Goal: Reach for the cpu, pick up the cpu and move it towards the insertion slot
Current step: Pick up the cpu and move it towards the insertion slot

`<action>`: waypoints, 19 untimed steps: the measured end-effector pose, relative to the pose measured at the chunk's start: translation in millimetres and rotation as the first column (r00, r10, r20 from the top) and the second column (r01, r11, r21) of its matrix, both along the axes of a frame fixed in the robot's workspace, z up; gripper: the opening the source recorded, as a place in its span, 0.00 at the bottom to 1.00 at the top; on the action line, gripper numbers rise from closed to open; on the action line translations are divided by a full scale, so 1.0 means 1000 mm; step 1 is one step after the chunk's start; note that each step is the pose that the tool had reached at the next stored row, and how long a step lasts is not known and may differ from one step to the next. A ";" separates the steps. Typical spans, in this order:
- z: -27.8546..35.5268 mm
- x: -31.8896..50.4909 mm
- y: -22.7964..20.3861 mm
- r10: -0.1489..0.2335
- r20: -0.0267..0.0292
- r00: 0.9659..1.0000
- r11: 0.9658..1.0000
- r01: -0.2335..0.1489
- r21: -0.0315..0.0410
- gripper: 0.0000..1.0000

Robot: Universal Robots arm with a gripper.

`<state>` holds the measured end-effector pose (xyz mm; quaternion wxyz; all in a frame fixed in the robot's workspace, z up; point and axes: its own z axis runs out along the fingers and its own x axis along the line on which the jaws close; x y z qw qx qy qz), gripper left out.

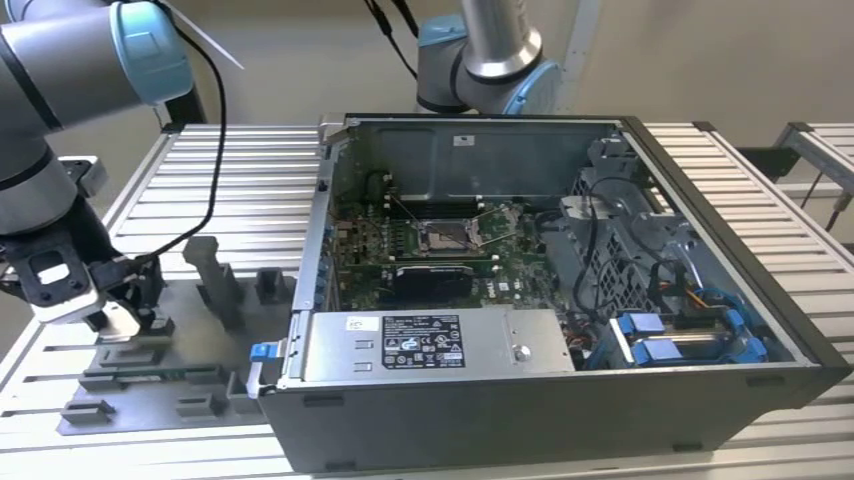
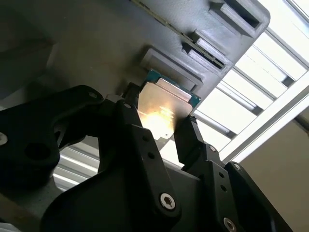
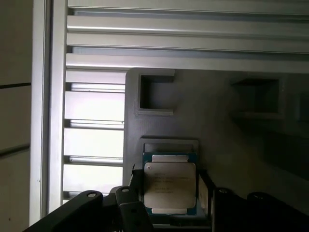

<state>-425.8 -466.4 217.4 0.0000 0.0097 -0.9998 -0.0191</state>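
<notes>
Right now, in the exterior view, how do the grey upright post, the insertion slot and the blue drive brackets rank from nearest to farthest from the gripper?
From the gripper:
1. the grey upright post, beside it on the grey fixture.
2. the insertion slot, mid-board inside the computer case.
3. the blue drive brackets, at the case's end on the exterior view's right.

An open computer case (image 1: 747,330) lay on a slatted aluminium surface (image 1: 227,180), its side panel off. Inside it, a silver power supply (image 1: 427,345) sat along the near edge, with blue drive brackets (image 1: 667,340) towards the exterior view's right and a bundle of dark cables (image 1: 607,260) between them and the back wall. At the exterior view's left, beside the case, a grey fixture plate (image 1: 80,410) carried several upright grey blocks (image 1: 220,280). In the first wrist view that plate (image 3: 217,121) showed a rectangular recess (image 3: 154,94), with the slats (image 3: 193,43) beyond it.
</notes>
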 end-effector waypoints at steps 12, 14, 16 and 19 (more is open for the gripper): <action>0.0061 0.0000 0.0000 0.000 0.000 1.000 1.000 0.000 0.000 0.00; 0.0079 0.0000 0.0000 0.000 0.000 1.000 1.000 0.000 0.000 0.00; 0.0099 0.0000 0.0000 0.000 0.000 1.000 1.000 0.000 0.000 0.00; 0.0126 0.0000 0.0000 0.000 0.000 1.000 1.000 0.000 0.000 0.00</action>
